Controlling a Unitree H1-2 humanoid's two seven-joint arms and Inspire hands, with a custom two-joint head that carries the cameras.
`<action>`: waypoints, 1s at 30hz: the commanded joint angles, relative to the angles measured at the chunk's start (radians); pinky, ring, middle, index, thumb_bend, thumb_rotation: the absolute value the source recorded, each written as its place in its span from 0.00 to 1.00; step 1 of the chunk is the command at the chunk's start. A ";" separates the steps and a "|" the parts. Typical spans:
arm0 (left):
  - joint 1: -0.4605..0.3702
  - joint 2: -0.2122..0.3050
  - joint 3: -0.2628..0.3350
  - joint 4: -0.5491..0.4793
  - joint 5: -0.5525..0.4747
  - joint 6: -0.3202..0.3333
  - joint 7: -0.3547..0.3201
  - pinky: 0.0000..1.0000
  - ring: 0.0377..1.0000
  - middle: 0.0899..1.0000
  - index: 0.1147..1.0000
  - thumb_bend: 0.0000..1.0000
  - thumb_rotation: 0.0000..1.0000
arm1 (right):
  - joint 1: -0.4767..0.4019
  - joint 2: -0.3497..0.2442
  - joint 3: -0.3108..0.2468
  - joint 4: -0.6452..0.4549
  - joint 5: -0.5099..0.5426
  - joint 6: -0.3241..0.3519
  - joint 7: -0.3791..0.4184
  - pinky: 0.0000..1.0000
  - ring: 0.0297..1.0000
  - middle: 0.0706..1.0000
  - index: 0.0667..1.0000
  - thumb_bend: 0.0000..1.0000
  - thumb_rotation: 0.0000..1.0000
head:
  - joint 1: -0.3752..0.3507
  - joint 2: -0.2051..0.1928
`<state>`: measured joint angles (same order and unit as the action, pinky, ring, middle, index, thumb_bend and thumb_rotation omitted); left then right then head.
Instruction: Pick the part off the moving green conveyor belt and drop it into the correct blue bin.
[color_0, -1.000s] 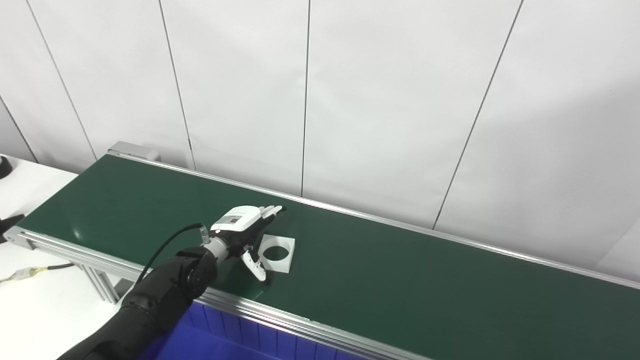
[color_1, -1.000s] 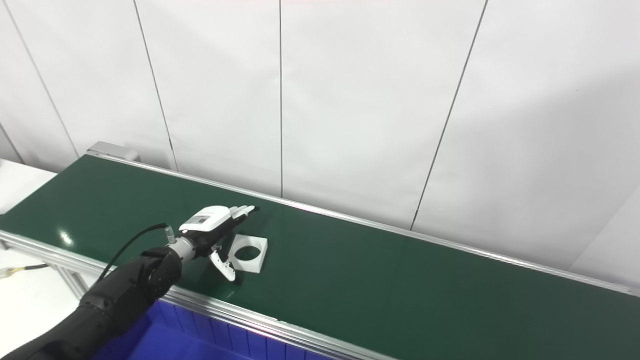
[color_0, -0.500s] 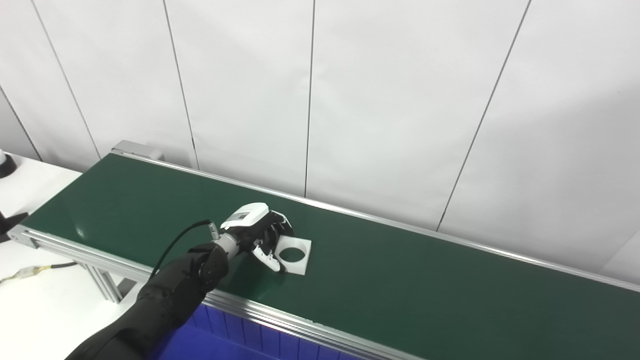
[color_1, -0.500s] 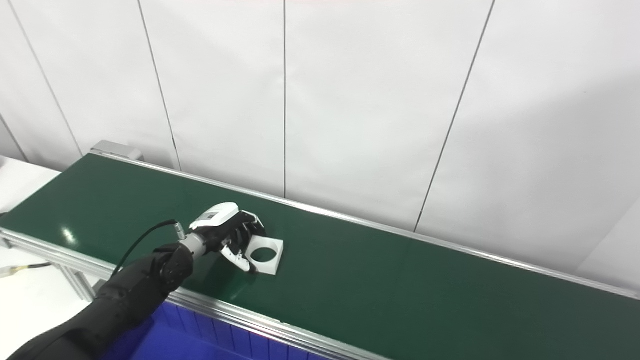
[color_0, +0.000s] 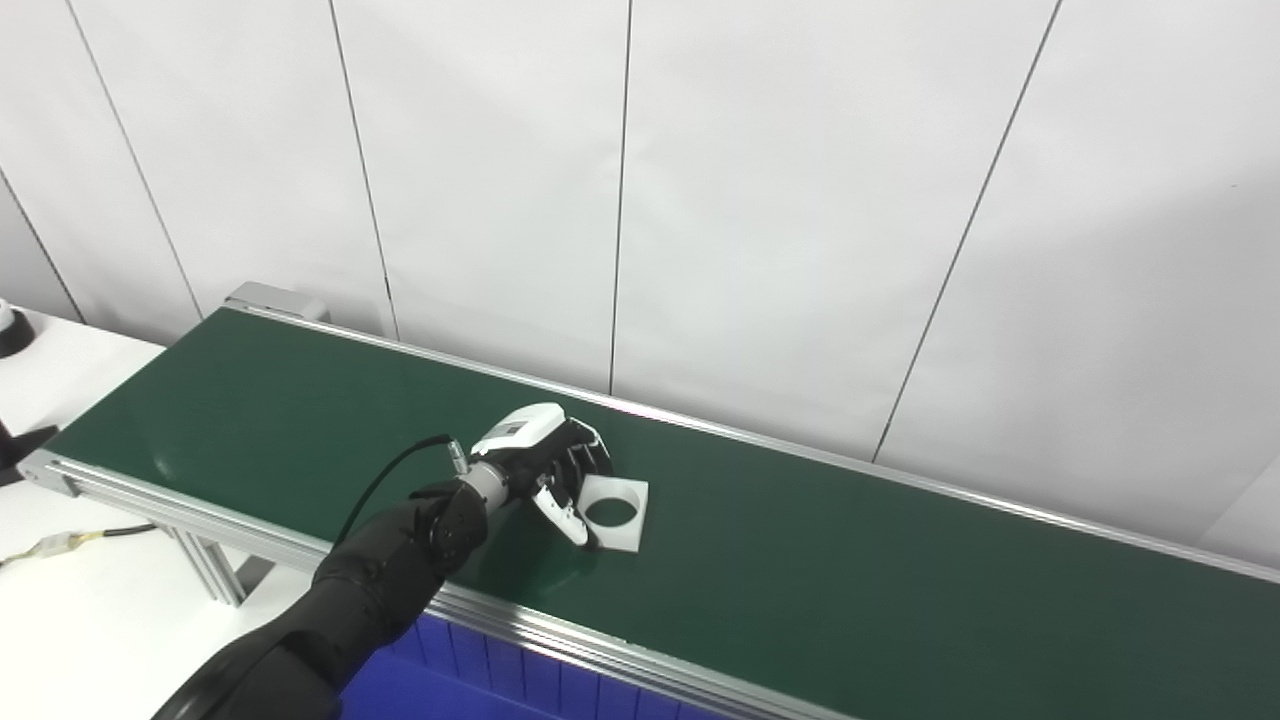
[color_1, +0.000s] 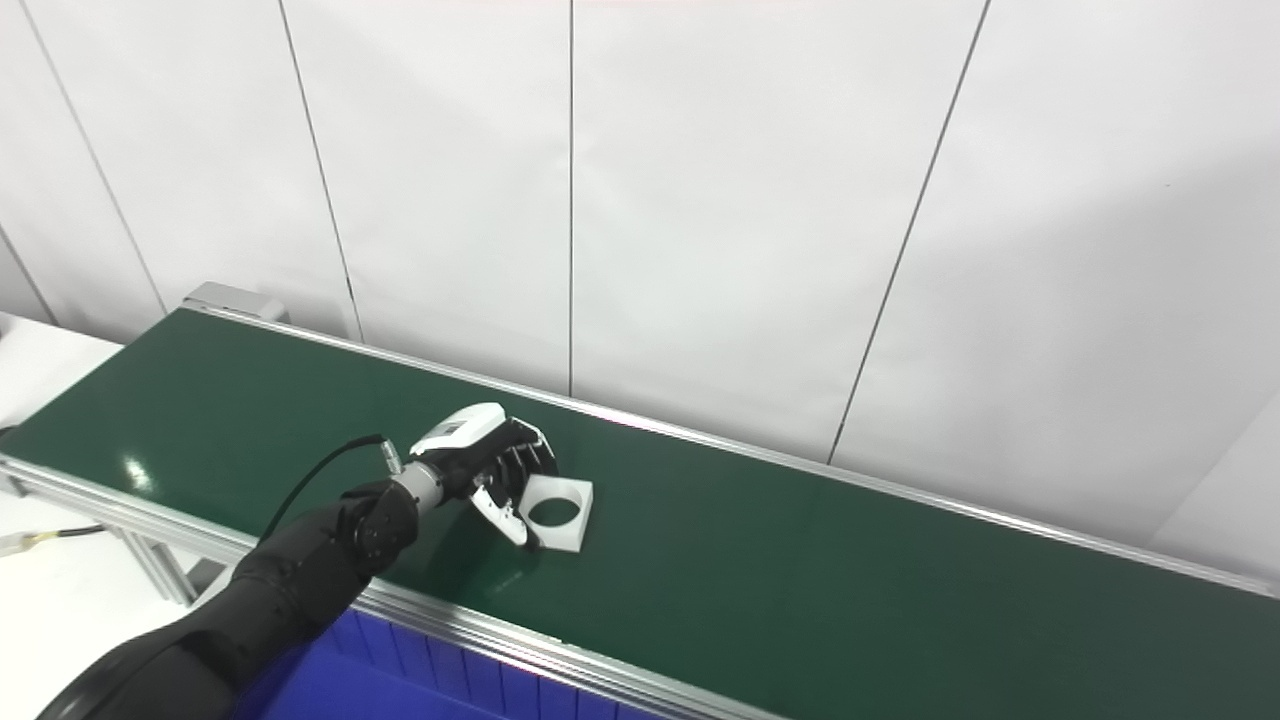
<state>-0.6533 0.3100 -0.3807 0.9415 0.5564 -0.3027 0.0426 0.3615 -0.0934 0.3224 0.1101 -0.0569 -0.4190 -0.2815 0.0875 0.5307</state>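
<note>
A flat white square part with a round hole (color_0: 640, 491) lies on the green conveyor belt (color_0: 850, 560), near its front half. My left hand (color_0: 545, 465) rests on the belt at the part's left side. Its dark fingers (color_1: 520, 462) curl onto the part's far-left edge and its white thumb (color_0: 566, 521) presses the near-left corner, so the hand is closed on the part. The part still lies flat on the belt. It also shows in the right eye view (color_1: 584, 492). My right hand is out of view.
A blue bin (color_1: 330, 690) sits below the belt's front rail (color_0: 600, 650), only partly visible. A white table (color_0: 70, 600) with a cable stands at the left. A white panelled wall runs close behind the belt.
The left hand's fingers went from stretched out over the belt to curled on the part's left edge. Hand and part have shifted to the right along the belt together.
</note>
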 joint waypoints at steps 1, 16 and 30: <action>0.012 0.013 0.000 -0.079 -0.007 -0.058 0.014 0.48 0.52 0.43 0.45 0.51 0.00 | -0.005 0.003 0.010 -0.023 -0.020 -0.051 -0.018 1.00 1.00 1.00 1.00 0.71 0.89 | -0.010 0.002; 0.136 0.111 0.152 -0.545 -0.152 -0.078 -0.114 0.52 0.56 0.45 0.42 0.52 0.00 | -0.039 -0.004 0.093 -0.006 -0.075 -0.051 -0.139 1.00 0.98 0.96 1.00 0.75 0.84 | -0.222 0.063; 0.242 0.136 0.212 -0.720 -0.263 -0.164 -0.189 0.34 0.40 0.43 0.44 0.52 0.00 | -0.037 0.023 0.149 -0.060 -0.177 -0.051 -0.228 1.00 0.95 0.96 1.00 0.73 0.73 | -0.406 0.209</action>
<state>-0.3912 0.4150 -0.1844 0.2587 0.3171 -0.4240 -0.1513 0.3247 -0.0912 0.4694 0.0895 -0.2040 -0.4190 -0.4923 -0.3083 0.7194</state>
